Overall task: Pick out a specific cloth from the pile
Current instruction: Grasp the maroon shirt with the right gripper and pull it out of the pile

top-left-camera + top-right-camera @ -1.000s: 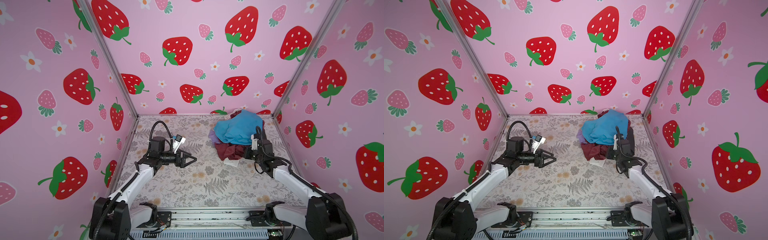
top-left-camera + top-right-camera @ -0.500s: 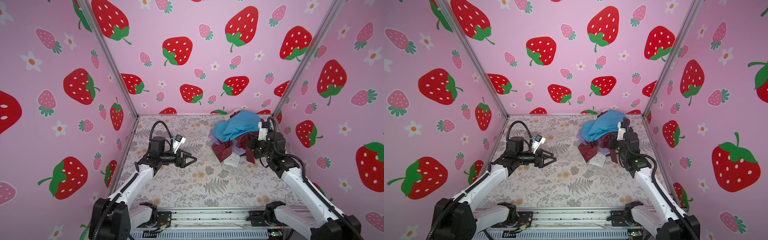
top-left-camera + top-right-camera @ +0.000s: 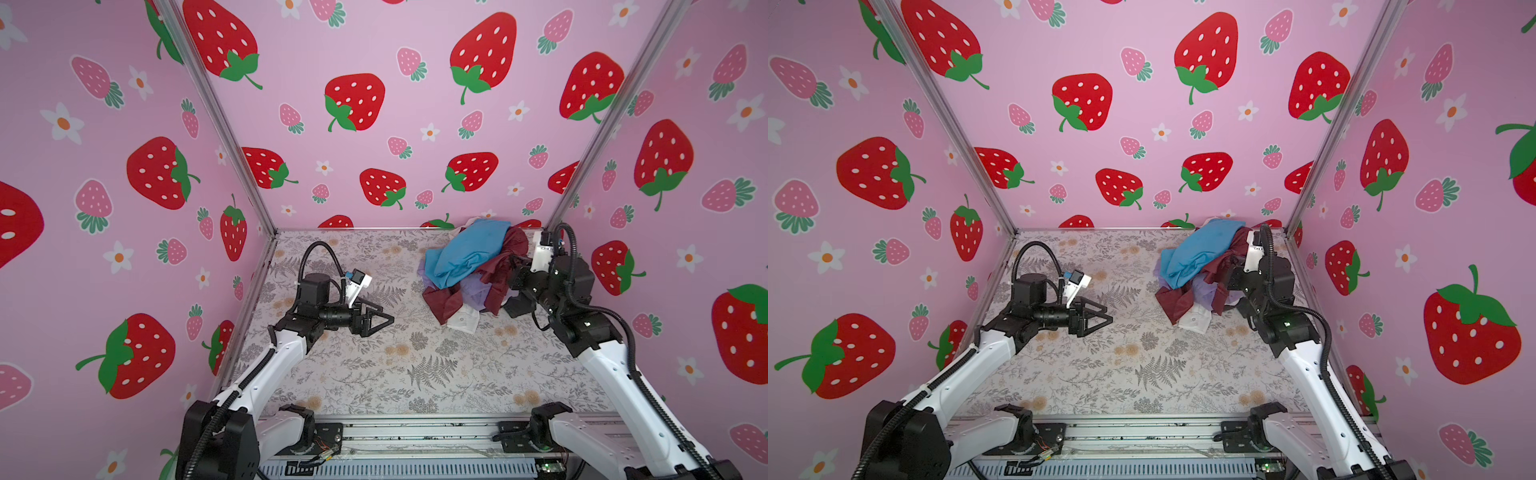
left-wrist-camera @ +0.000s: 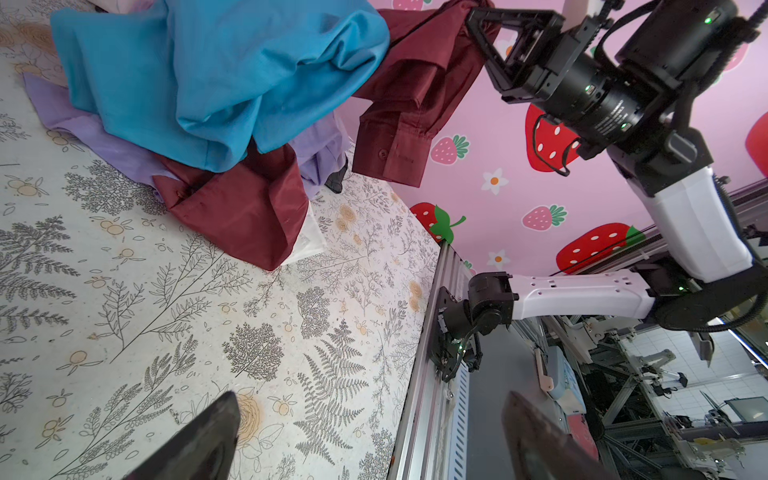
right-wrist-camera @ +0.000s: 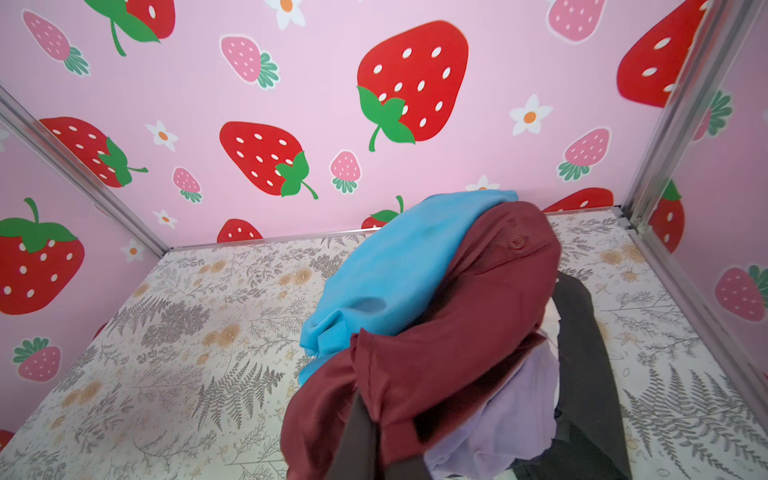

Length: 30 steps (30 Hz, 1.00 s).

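The pile (image 3: 465,274) of mixed garments lies at the back right of the floral table. The cloth (image 3: 496,276), dark maroon and shirt-like, runs through it under a bright blue cloth (image 3: 469,253). My right gripper (image 3: 513,266) is shut on an upper fold of the cloth (image 5: 457,332) and holds it off the table. In the left wrist view a cuffed sleeve of the cloth (image 4: 395,153) hangs free below the right gripper (image 4: 473,16). Another part of the cloth (image 3: 1175,301) still rests on the table. My left gripper (image 3: 388,320) hovers open and empty left of the pile.
A lavender garment (image 5: 519,415), a black one (image 5: 590,353) and a white piece (image 3: 463,322) lie in the pile beside the cloth. Pink strawberry walls with metal corner posts (image 3: 582,166) close three sides. The metal base rail (image 3: 415,432) runs along the front.
My right gripper has risen and drawn back to the right with the maroon cloth, lifting a sleeve and dragging the pile slightly. The left arm has not moved.
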### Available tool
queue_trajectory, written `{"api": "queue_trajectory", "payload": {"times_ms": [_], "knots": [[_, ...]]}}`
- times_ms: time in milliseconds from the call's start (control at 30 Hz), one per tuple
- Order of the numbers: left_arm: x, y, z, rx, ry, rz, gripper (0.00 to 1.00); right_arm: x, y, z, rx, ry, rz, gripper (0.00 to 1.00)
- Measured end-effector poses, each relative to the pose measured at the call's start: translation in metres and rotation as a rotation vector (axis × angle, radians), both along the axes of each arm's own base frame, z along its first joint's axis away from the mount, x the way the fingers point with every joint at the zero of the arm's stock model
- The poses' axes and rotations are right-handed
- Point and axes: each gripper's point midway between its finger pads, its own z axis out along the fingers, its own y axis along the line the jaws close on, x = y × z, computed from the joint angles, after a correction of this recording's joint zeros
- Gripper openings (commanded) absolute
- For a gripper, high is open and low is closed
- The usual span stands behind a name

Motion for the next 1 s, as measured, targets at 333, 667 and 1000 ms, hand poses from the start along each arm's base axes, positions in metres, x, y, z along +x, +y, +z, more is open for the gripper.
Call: {"api": "queue_trajectory", "payload": {"times_ms": [333, 667, 1000], "knots": [[-0.003, -0.001, 0.003, -0.002, -0.013, -0.005, 0.99, -0.014, -0.029, 0.018, -0.048, -0.044, -0.127, 0.00], [-0.004, -0.001, 0.001, 0.002, 0.001, -0.007, 0.99, -0.023, -0.053, 0.040, -0.064, -0.094, -0.240, 0.00], [-0.005, -0.001, 0.001, 0.003, 0.003, -0.010, 0.99, -0.034, -0.069, 0.070, -0.063, -0.171, -0.306, 0.00]]}}
